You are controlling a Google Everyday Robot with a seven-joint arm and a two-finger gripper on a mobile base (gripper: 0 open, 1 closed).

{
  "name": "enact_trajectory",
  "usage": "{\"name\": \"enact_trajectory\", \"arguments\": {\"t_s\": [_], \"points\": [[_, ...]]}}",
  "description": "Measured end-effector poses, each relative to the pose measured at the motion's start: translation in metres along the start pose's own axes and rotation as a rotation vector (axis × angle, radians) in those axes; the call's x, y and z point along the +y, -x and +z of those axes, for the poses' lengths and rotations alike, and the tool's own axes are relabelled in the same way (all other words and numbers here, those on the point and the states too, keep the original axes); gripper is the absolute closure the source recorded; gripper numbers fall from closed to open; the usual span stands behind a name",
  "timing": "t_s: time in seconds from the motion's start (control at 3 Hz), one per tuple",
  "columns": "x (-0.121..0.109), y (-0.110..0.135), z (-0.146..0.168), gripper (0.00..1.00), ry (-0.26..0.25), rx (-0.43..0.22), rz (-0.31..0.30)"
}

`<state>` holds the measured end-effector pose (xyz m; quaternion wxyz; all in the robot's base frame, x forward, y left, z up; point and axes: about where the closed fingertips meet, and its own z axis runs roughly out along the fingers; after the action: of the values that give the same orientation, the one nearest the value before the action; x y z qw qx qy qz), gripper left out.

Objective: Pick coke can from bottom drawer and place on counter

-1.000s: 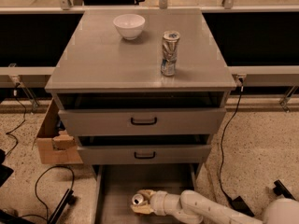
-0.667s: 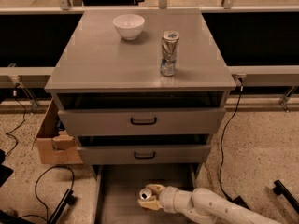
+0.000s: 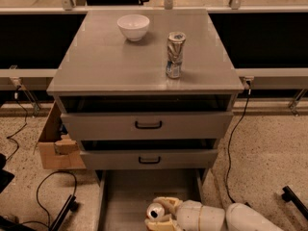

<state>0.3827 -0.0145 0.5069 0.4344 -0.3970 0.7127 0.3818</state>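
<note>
The bottom drawer [image 3: 126, 192] is pulled open at the foot of the cabinet, and its grey floor shows. My gripper [image 3: 160, 211] reaches over it from the lower right. Its pale fingers [image 3: 166, 204] are closed around the coke can [image 3: 155, 211]. Only the can's silver top and a sliver of its reddish side show. The can is held up above the drawer. The counter [image 3: 110, 61] is the grey cabinet top above.
A white bowl [image 3: 133, 26] and a dented silver-and-blue can [image 3: 175, 54] stand on the counter. The two upper drawers [image 3: 147, 125] are slightly open. A cardboard box [image 3: 57, 146] and cables lie on the floor at the left. A black leg [image 3: 294, 199] shows at the right.
My gripper, with the can in it, has risen out of the bottom drawer. Nothing on the counter has moved.
</note>
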Motion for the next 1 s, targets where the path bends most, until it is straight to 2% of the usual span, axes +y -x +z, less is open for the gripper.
{"name": "enact_trajectory", "arguments": {"t_s": [0.33,0.67,1.0], "points": [[0.046,0.069,-0.033,1.0,0.046,-0.004,-0.064],[0.07,0.142,-0.039,1.0,0.071,-0.004,-0.139],[0.078,0.219,-0.02,1.0,0.097,-0.016,-0.205]]}}
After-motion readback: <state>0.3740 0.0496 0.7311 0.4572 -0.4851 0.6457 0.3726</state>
